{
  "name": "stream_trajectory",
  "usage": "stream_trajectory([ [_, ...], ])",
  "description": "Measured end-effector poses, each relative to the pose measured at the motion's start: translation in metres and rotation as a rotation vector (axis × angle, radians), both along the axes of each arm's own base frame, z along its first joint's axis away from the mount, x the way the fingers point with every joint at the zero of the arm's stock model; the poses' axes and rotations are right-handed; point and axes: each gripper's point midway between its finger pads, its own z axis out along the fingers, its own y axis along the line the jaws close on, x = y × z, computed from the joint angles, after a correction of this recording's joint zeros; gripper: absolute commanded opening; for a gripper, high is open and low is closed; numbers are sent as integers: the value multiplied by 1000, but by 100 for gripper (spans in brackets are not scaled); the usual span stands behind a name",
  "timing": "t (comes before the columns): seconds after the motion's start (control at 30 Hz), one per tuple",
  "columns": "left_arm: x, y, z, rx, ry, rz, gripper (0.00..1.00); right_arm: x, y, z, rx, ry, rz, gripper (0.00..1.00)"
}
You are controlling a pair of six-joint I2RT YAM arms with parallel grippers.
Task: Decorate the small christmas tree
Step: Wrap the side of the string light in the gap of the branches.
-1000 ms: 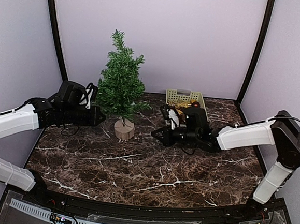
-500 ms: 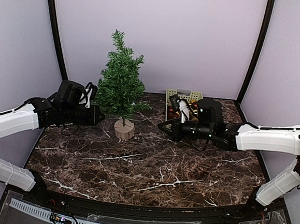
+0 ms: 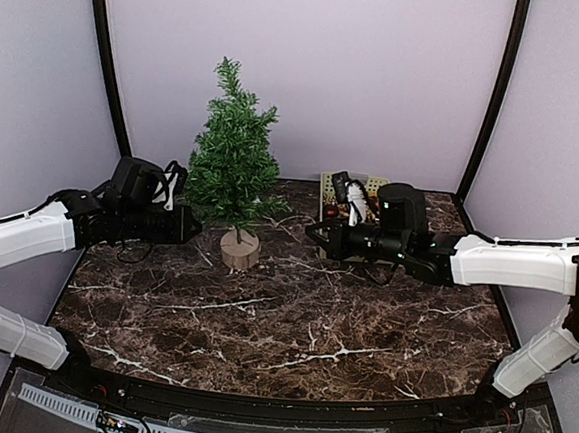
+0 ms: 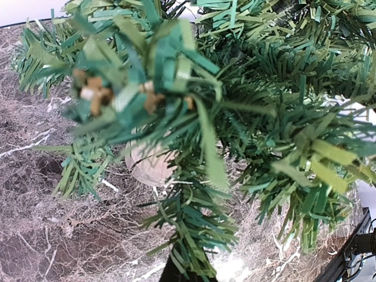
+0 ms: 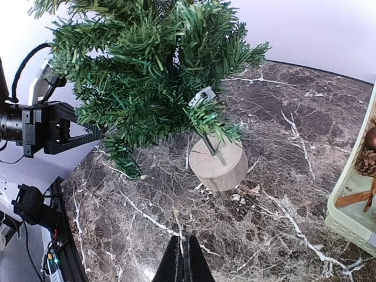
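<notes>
Looking down, we see the tree standing upper left of centre on the desk. Left jaws are clenched among its low branches; right jaws are clenched, empty, near the basket. A left tug, we judge, could topple the tree.

No writing, brand, number or sign can be read in any of the three views. A small pale tag sits on a lower branch of the tree, but it is too small to tell whether anything is printed on it.
</notes>
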Motion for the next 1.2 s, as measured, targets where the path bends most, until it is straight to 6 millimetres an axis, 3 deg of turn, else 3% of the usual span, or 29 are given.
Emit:
stream_trajectory([
  [0.2,0,0,-1,2,0,2,0,8,-3,-4,8,24,-29,0],
  [0.67,2,4,-1,7,-2,14,0,34,3,-48,-14,103,-76,0],
  [0.9,4,7,-1,12,-4,21,0,39,9,-80,-46,147,-80,0],
  [1.2,10,14,-4,24,-3,35,0,45,15,-88,-39,143,-83,0],
])
